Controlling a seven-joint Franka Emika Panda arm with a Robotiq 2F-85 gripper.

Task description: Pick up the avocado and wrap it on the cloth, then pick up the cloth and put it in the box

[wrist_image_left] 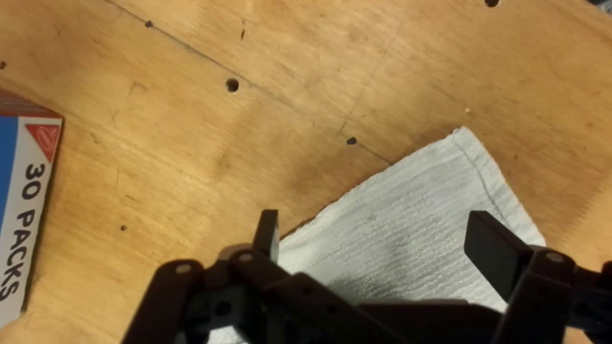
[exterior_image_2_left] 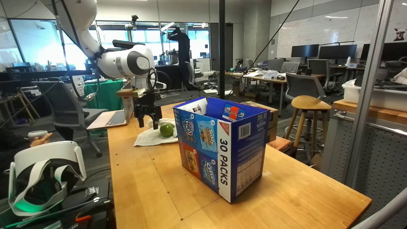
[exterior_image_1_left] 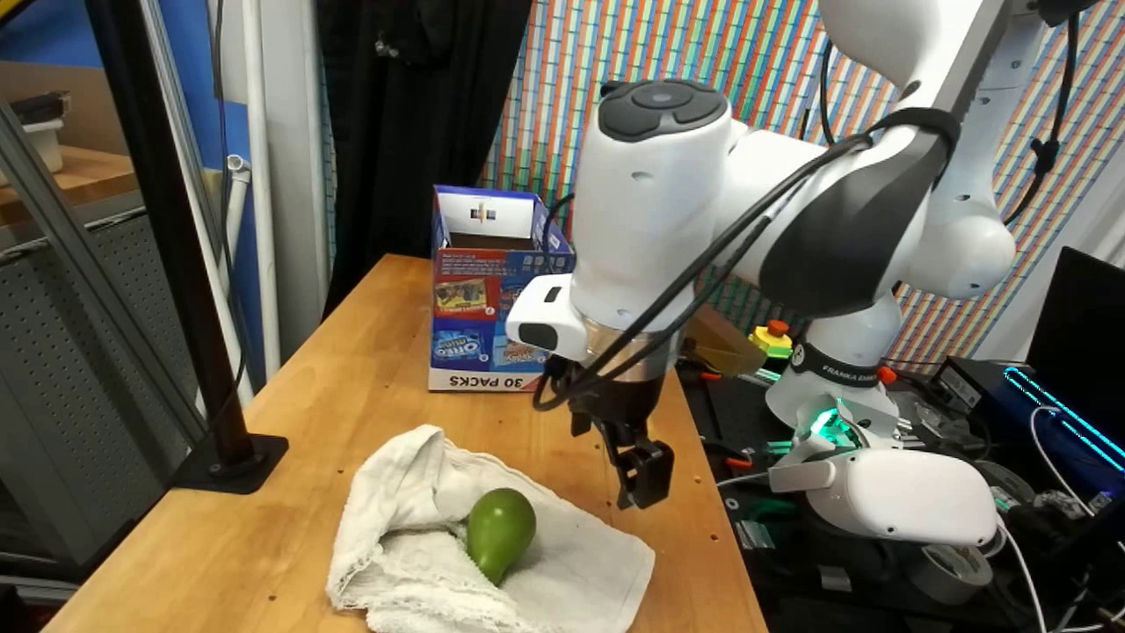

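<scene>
Pincer checked in the wrist view: fingers spread wide apart, tips directed downward. A flat corner of the cloth appears in the gap, below the tips. In both exterior views I hang over the table, near the cloth's smooth end and apart from the avocado.

Avocado, position and condition: on the cloth, lying on its side, narrow end turned away from the box. Its skin is green and smooth, its upper side exposed. Bunched folds of the cloth rise just beside it (whether they actually press against it, I cannot certify), while the smooth part spreads out on the other side.

Cloth: white, partly crumpled, partly flat, laid on the table.

Box: upright on the table, well apart from the cloth, top uncovered. Its sides are blue with red and white print, and I read "30 PACKS" on a white strip. Part of its inner wall shows white; deeper down, the inside is too shaded for me to judge. One printed side enters the wrist view at the left border.

Surroundings: a black post stands at the table's edge, a white headset sits beside the table, and a wooden stool stands in the background.
</scene>
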